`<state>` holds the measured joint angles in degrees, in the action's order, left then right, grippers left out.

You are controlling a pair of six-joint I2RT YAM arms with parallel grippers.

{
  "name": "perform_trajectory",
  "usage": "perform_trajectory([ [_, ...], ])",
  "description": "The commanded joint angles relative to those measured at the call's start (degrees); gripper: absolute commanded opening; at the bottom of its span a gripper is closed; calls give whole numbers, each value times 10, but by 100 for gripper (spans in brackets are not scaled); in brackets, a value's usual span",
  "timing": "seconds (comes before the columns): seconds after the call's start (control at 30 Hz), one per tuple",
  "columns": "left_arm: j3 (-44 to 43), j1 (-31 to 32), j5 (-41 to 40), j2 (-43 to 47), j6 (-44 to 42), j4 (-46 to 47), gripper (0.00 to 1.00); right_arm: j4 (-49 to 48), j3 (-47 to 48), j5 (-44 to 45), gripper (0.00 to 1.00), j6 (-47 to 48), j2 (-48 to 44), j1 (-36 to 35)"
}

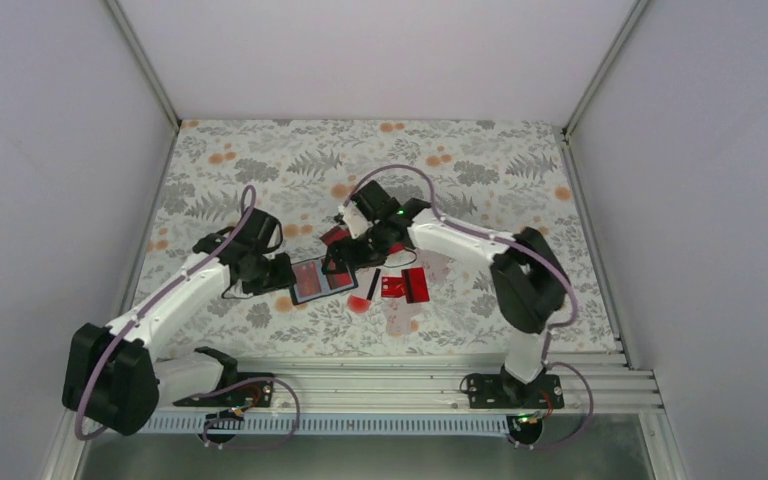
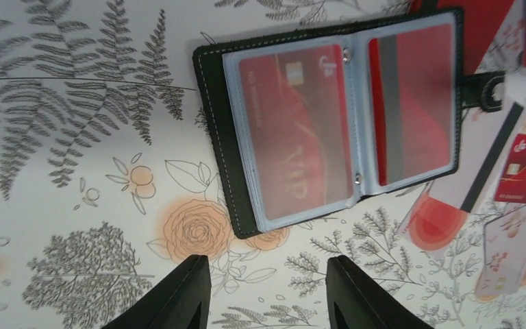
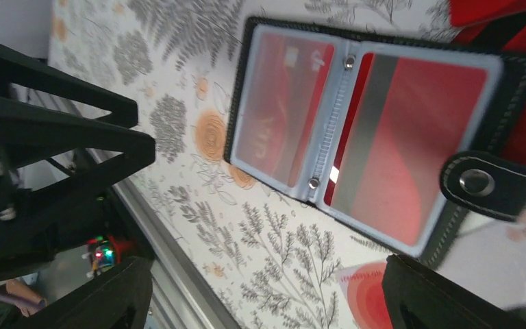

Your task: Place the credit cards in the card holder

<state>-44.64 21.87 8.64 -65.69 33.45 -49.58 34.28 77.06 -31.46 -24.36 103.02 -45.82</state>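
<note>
I view a tabletop covered in a print of grey ferns and orange flowers, enclosed by plain pale walls on three sides. The card holder lies open and flat near the middle. Two credit cards sit in its clear sleeves. Several loose cards lie just to its right. The left gripper has its fingers parted and empty, just short of the holder. The right gripper hangs over the holder with its fingers spread wide, grasping nothing.

left gripper and right gripper crowd card holder, credit cards scattered right, far table open
</note>
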Motion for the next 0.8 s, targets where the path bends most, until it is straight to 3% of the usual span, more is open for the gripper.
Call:
perform_trajectory([
  [0.0, 23, -21, 56, -35, -12, 65, 42, -14, 48, -20, 84, -16, 68, -16],
  [0.23, 35, -34, 66, -91, -32, 100, 32, -18, 80, -23, 80, -28, 137, -16],
  [0.77, 46, -39, 66, -156, -35, 133, 29, 21, 81, 79, 80, -21, 159, -9],
])
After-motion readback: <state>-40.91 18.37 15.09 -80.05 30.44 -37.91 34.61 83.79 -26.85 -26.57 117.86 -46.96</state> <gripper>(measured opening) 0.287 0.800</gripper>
